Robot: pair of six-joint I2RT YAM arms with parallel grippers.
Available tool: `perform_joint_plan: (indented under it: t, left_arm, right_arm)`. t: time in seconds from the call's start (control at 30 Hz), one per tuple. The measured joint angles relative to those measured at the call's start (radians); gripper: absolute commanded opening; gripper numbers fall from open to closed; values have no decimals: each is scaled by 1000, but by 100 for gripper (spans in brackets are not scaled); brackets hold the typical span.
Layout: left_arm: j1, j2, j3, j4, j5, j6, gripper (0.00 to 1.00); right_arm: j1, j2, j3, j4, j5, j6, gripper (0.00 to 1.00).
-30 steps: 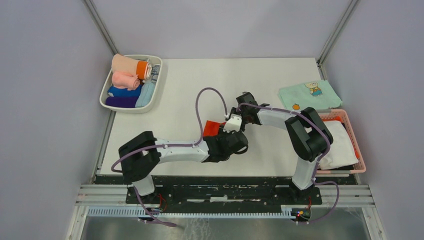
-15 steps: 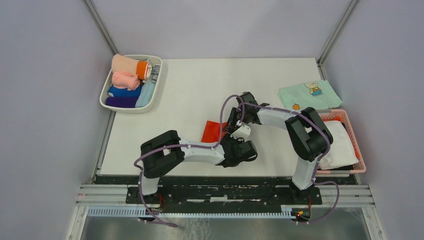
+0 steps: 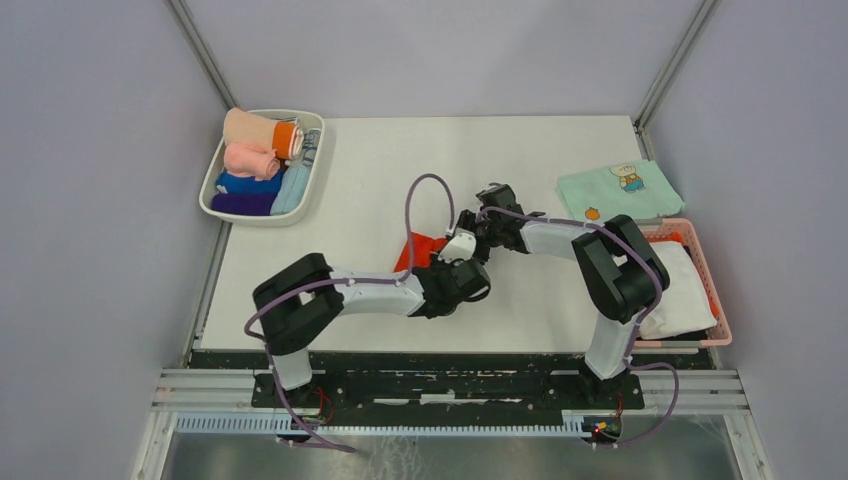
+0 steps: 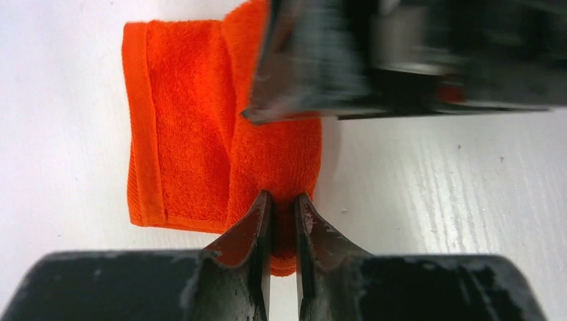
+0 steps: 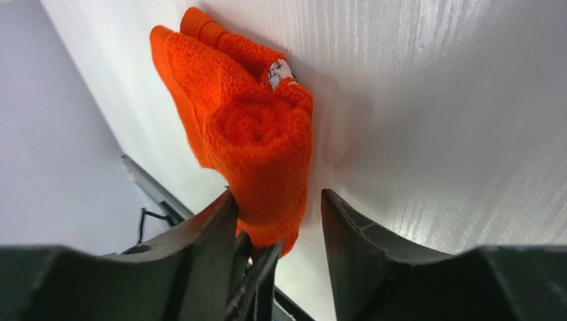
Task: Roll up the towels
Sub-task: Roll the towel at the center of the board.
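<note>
At the middle of the bench [image 3: 380, 160], the towel [image 4: 194, 134] is partly rolled. My left gripper [image 4: 283, 212] is nipped narrow on one end of the roll, and my right gripper [image 5: 277, 200] stands open astride the other. I judge a flat flap remains to wind; finished rolls fill the tray [image 3: 206, 195], and more cloth waits in the basket [image 3: 714, 290].

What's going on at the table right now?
Both arms are working on one orange towel mid-table. It is partly rolled, with a flat flap left. The left gripper pinches one end of the roll; the right gripper straddles the roll, open. Rolled cloths sit in the white bin.
</note>
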Motion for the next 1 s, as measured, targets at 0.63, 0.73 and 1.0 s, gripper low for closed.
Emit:
perform_joint_plan:
  t: [0.63, 0.73, 1.0]
  left_arm:
    - [518, -320, -493, 633, 968, -259, 16]
    - [556, -301, -527, 716, 1052, -332, 16]
    - [612, -202, -584, 921, 1201, -482, 20]
  right_arm:
    - [-64, 80, -119, 495, -208, 201, 67]
    - [-57, 121, -120, 518, -219, 219, 66]
    - [-47, 184, -119, 584, -258, 229, 52]
